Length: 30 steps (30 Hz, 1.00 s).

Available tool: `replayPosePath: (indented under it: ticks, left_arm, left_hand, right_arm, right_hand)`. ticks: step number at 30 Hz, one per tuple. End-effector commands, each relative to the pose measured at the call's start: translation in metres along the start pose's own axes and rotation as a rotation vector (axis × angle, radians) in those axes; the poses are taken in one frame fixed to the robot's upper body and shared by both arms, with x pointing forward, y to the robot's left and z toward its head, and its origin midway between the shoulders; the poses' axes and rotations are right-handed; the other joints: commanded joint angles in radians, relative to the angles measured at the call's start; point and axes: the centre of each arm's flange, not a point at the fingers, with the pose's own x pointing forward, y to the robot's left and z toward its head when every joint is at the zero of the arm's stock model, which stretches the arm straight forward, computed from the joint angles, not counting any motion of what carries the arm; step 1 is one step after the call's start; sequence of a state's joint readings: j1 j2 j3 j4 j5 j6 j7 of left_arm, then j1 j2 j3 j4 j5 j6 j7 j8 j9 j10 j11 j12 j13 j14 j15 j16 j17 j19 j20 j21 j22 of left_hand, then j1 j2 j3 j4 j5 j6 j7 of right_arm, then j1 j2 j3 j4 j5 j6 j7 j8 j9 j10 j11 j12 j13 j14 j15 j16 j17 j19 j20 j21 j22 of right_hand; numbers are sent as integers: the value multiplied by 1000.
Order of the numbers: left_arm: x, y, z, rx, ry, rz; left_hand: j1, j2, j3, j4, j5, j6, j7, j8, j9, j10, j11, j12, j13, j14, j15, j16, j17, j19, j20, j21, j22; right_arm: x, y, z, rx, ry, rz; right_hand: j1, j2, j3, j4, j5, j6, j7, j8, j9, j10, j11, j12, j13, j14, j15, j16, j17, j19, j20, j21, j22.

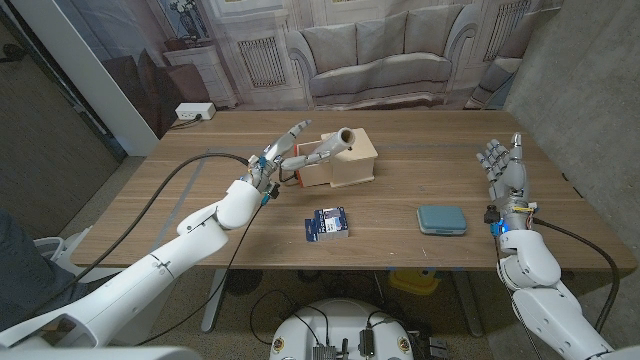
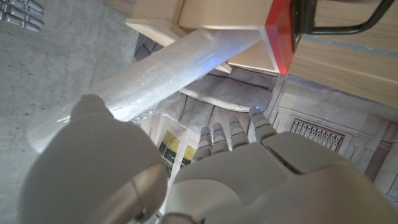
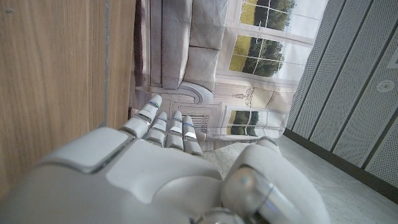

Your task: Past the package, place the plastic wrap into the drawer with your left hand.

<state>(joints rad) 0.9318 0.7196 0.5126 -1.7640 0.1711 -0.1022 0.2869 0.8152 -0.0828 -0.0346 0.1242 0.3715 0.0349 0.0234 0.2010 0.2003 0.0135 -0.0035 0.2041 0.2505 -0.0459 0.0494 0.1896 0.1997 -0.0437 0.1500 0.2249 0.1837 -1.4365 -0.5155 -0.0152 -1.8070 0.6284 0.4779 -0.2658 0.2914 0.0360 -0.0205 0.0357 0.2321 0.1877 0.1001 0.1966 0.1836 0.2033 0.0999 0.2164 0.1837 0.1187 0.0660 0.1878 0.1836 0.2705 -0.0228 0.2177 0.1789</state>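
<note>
Plastic wrap [image 1: 331, 146] propped in drawer [image 1: 312, 171], left hand [image 1: 277, 156] just beside, fingers spread

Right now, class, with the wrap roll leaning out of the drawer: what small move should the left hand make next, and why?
Probably draw the left hand back: its fingers look spread, and the plastic wrap already rests with one end in the drawer, tilted up.

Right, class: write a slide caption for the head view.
Left hand open beside the plastic wrap roll propped in the wooden drawer box.
</note>
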Motion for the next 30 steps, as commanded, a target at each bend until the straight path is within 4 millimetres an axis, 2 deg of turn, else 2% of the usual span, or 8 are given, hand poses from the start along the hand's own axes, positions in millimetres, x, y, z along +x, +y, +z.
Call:
replayPosePath:
  ticks: [1, 17, 30]
  left_arm:
    - [-10, -9, -3, 0, 22, -29]
    - [-35, 5, -2, 16, 40, 27]
    - [-51, 28, -4, 27, 52, 98]
  left_hand:
    - [3, 3, -3, -4, 9, 5, 5, 2, -1, -3, 3, 5, 1, -5, 8, 4, 1, 3, 4, -3, 5]
    - [7, 6, -6, -6, 11, 7, 3, 3, -2, 0, -1, 7, -3, -4, 7, 5, 0, 4, 3, -4, 5]
    - [9, 9, -9, -6, 13, 13, -1, 5, -2, 5, -13, 10, -7, 6, 1, 10, -1, 5, 5, -5, 6]
  right_arm:
    - [-7, -2, 1, 0, -4, -11]
    - [-8, -2, 0, -5, 6, -11]
    - [-6, -1, 2, -16, 10, -9]
  right_hand:
    - [4, 5, -6, 2, -1, 3, -1, -2, 5, 8, 1, -2, 4, 9, 3, 0, 3, 6, -2, -1, 6]
    - [4, 6, -7, 1, -1, 2, -1, -2, 5, 9, 0, -2, 4, 10, 3, 0, 3, 7, -2, -3, 6]
    - [4, 6, -9, 1, -1, 2, -1, -2, 5, 8, -1, -2, 4, 10, 3, 0, 3, 8, -2, -4, 6]
